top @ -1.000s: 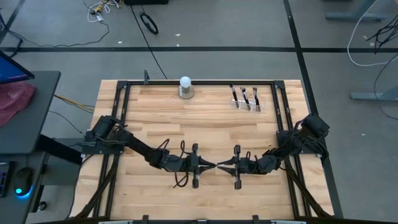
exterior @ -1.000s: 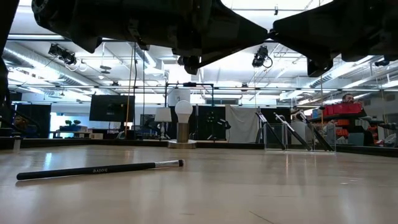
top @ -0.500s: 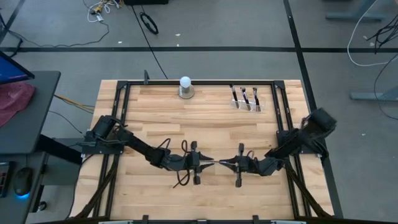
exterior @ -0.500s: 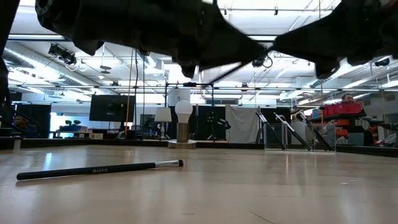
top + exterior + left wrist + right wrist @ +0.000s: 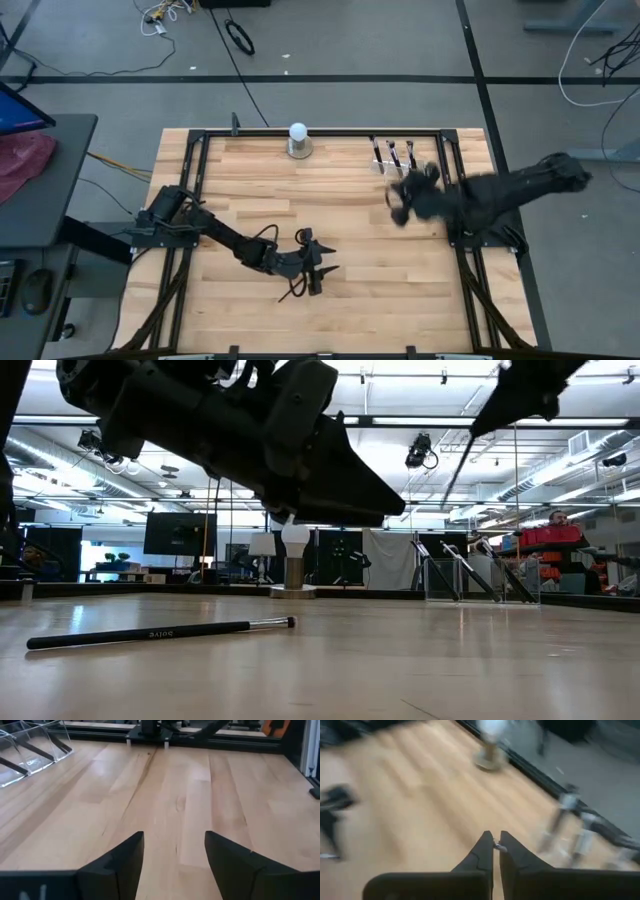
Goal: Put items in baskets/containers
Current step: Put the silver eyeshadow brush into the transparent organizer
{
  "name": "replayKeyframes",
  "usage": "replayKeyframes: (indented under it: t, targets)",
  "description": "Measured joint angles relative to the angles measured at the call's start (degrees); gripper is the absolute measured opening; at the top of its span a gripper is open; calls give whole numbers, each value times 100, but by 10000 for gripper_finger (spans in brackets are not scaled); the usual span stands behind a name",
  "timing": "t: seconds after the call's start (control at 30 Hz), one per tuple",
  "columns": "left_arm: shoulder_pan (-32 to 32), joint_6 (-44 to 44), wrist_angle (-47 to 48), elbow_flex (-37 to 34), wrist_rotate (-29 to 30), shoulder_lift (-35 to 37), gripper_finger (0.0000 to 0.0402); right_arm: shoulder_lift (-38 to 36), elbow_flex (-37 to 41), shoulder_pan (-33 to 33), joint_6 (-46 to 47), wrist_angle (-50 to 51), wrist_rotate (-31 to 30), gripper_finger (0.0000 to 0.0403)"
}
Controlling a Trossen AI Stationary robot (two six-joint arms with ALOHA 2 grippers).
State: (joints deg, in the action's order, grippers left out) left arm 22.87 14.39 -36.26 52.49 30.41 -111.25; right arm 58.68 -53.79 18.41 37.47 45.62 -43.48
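Since the arms met mid-tabletop a second ago, a brush point(image 5: 455, 460) has been passed from left to right. The right gripper point(image 5: 397, 205) is now swung near the holder point(image 5: 398, 160) at the far right edge, clamped tight on the brush (a sliver of it shows between the fingers at the wrist). The left gripper point(image 5: 174, 857) has been opened partway and holds nothing, low over the near middle of the tabletop point(image 5: 340, 200). Three brushes already stand in the holder; another brush point(image 5: 160, 632) lies flat on the wood, so the drop-off is judged next.
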Motion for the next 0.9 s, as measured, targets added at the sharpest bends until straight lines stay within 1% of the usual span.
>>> replayKeyframes:
  t: [0.07, 0.17, 0.23, 0.3, 0.4, 0.5, 0.57, 0.67, 0.8, 0.9]
  targets:
    - [-12, -4, 9, 0, 18, -8, 215, 82, -444, -854, -345, 543, 477, 4]
    - [-37, 20, 12, 0, 44, -10, 210, 243, -813, -2155, -1317, 619, 1314, 4]
    - [-58, 22, 14, 0, 44, -10, 207, 413, -922, -3005, -1963, 513, 2007, 4]
    - [-59, 15, 12, 0, 48, -10, 204, 637, -962, -3727, -2409, 459, 2620, 4]
    - [-59, 3, 12, 0, 48, -10, 202, 1055, -967, -4593, -2958, 440, 3176, 4]
    - [-57, 4, 12, 0, 48, -10, 202, 1518, -967, -5046, -3295, 416, 3521, 6]
    - [-55, 3, 12, 0, 46, -10, 202, 1797, -967, -5204, -3496, 302, 3559, 9]
    - [-57, 4, 12, 0, 48, -10, 202, 2146, -967, -5320, -3682, 153, 3677, 10]
    - [-57, 4, 12, 0, 48, -10, 202, 2505, -969, -5403, -3798, 44, 4213, 10]
    - [-57, 2, 10, 0, 47, -10, 202, 2740, -969, -5443, -3798, 40, 4310, 14]
